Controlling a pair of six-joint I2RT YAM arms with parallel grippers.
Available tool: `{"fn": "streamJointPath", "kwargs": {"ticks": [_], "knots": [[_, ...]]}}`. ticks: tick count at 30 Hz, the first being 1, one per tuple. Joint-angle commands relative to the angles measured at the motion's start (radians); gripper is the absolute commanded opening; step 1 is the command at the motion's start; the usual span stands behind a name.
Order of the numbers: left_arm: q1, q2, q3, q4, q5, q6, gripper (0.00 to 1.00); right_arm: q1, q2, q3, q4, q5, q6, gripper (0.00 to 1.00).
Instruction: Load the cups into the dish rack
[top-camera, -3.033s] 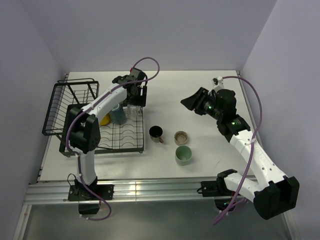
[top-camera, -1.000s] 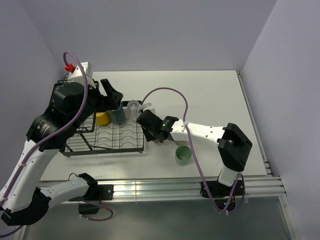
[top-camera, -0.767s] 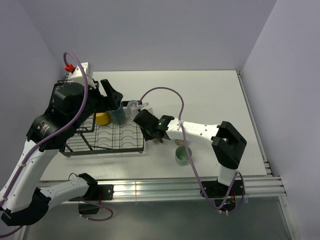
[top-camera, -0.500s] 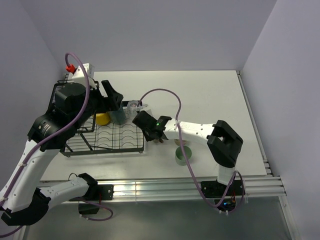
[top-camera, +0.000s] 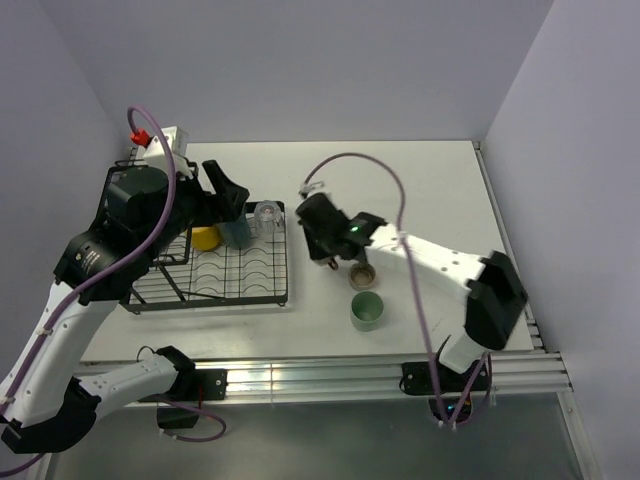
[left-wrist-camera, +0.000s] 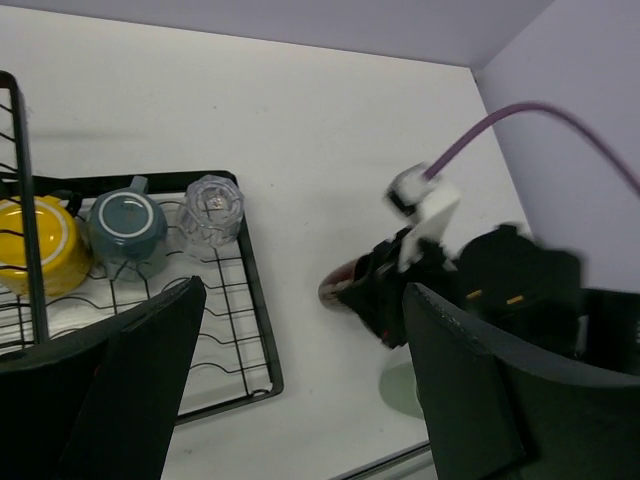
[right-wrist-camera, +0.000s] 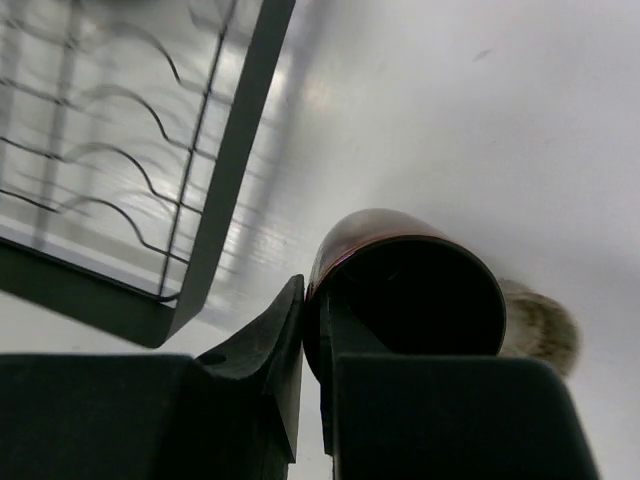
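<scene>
The black mug (right-wrist-camera: 410, 290) hangs tilted off the table, and my right gripper (right-wrist-camera: 312, 300) is shut on its wall, one finger inside the rim and one outside. From above, that gripper (top-camera: 325, 240) and the black mug (top-camera: 333, 262) sit just right of the dish rack (top-camera: 281, 290). A yellow mug (top-camera: 205, 237), a grey mug (top-camera: 238, 232) and a clear glass (top-camera: 266, 215) stand in the rack. On the table are the beige-brown cup (top-camera: 362, 274) and the pale green tumbler (top-camera: 367, 310). My left gripper (left-wrist-camera: 300, 390) is open, raised above the rack.
The rack's raised basket section (top-camera: 130, 215) is at the far left, partly hidden by my left arm. The right arm's purple cable (top-camera: 370, 165) loops over the table's middle. Walls close in the back and right sides.
The right gripper has shut on the black mug's wall and lifted it up and to the right, off the table, after its arm swung leftward. The left arm has risen.
</scene>
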Motion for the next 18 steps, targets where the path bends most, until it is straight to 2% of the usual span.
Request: {"fn": "streamJointPath", "kwargs": {"ticks": [1, 3, 4, 6, 7, 9, 10, 11, 14, 18], "knots": [[-0.002, 0.002, 0.009, 0.087, 0.086, -0.026, 0.88, -0.095, -0.244, 0.002, 0.061, -0.081, 0.008, 0.00], [-0.002, 0.015, 0.003, 0.137, 0.129, -0.029, 0.89, -0.188, -0.306, -0.047, 0.112, -0.191, 0.031, 0.00], [-0.002, 0.028, 0.000, 0.159, 0.181, -0.029, 0.90, -0.219, -0.364, -0.068, 0.180, -0.332, 0.045, 0.00], [-0.001, 0.047, -0.008, 0.196, 0.231, -0.033, 0.91, -0.296, -0.413, -0.140, 0.262, -0.474, 0.093, 0.00], [-0.001, 0.070, -0.011, 0.229, 0.267, -0.036, 0.91, -0.315, -0.455, -0.163, 0.347, -0.599, 0.110, 0.00], [0.001, 0.091, -0.016, 0.262, 0.304, -0.044, 0.93, -0.345, -0.492, -0.232, 0.447, -0.710, 0.187, 0.00], [0.001, 0.113, -0.020, 0.294, 0.320, -0.046, 0.99, -0.377, -0.524, -0.257, 0.499, -0.756, 0.219, 0.00], [0.007, 0.124, -0.023, 0.308, 0.361, -0.050, 0.99, -0.396, -0.538, -0.298, 0.602, -0.840, 0.251, 0.00], [0.021, 0.151, -0.040, 0.372, 0.429, -0.068, 0.99, -0.451, -0.569, -0.360, 0.786, -0.969, 0.403, 0.00], [0.057, 0.179, -0.062, 0.412, 0.496, -0.072, 0.99, -0.506, -0.592, -0.435, 1.044, -1.063, 0.589, 0.00]]}}
